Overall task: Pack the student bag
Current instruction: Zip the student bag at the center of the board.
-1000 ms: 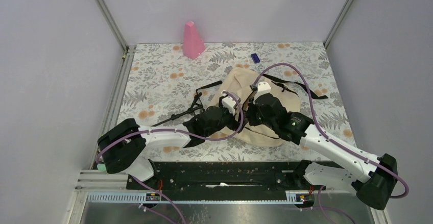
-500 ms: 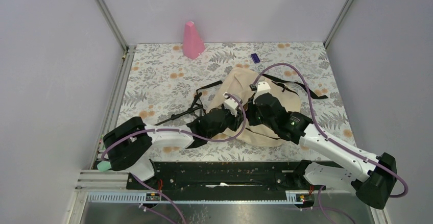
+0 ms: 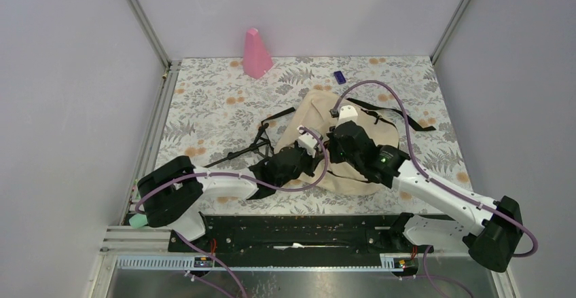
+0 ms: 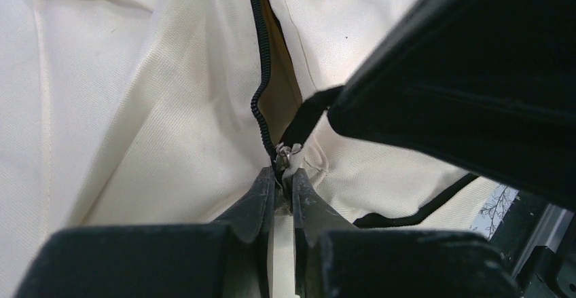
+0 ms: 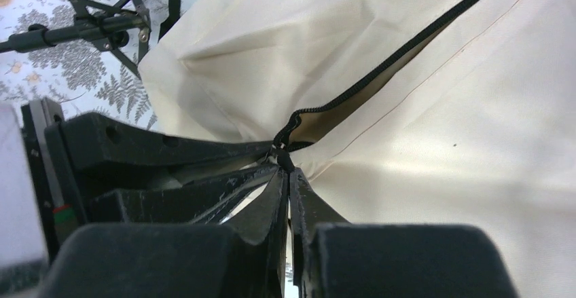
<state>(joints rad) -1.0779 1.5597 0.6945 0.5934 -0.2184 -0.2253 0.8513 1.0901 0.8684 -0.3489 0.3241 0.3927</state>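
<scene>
Left jaws pinch student bag (image 4: 170, 108) below zipper slider (image 4: 285, 154); right jaws pinch zipper pull (image 4: 307, 116) | risk: you tug crooked, lose the pull or jam the teeth.

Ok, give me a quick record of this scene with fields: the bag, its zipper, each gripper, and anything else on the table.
student bag: beige, lying on the floral table
zipper: black, partly open, gap showing past the slider
left gripper: shut on the zipper right at the slider
right gripper: shut on the zipper at the same spot
other items: pink cone-shaped object at the far edge; small purple object just beyond the bag
</scene>
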